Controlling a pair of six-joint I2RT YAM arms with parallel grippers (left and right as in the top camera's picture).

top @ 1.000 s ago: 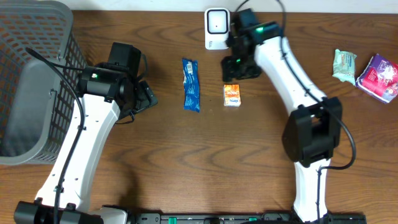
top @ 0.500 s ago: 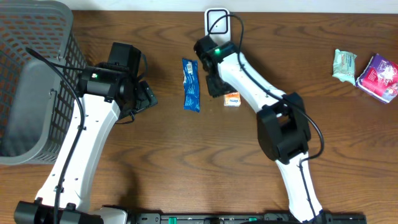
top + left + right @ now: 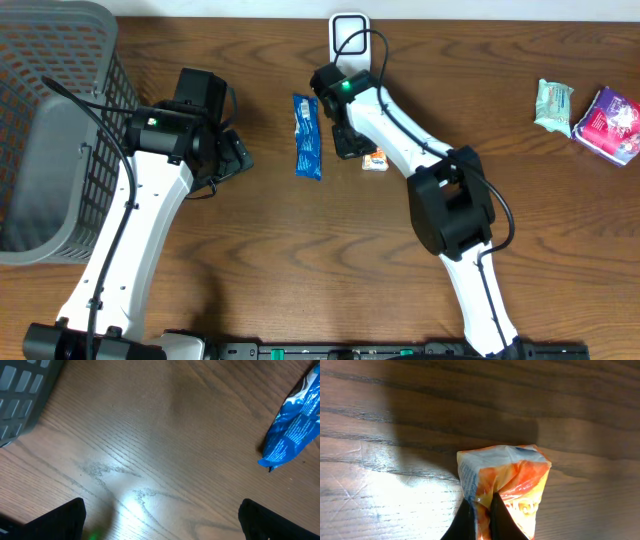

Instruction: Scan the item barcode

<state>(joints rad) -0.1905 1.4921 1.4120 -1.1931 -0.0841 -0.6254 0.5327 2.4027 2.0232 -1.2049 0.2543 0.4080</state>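
Four packets, one basket upper left. Right gripper jaws pinch the orange packet; left gripper jaws wide apart.

Nothing is read outright. White print is seen on the blue wrapper, but blurred. A scrap of lettering is glimpsed low on the orange packet, cut off and illegible. Markings on the purple packet and teal packet are too small.

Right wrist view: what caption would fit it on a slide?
Right tool pinches an orange packet lying on the wooden table.
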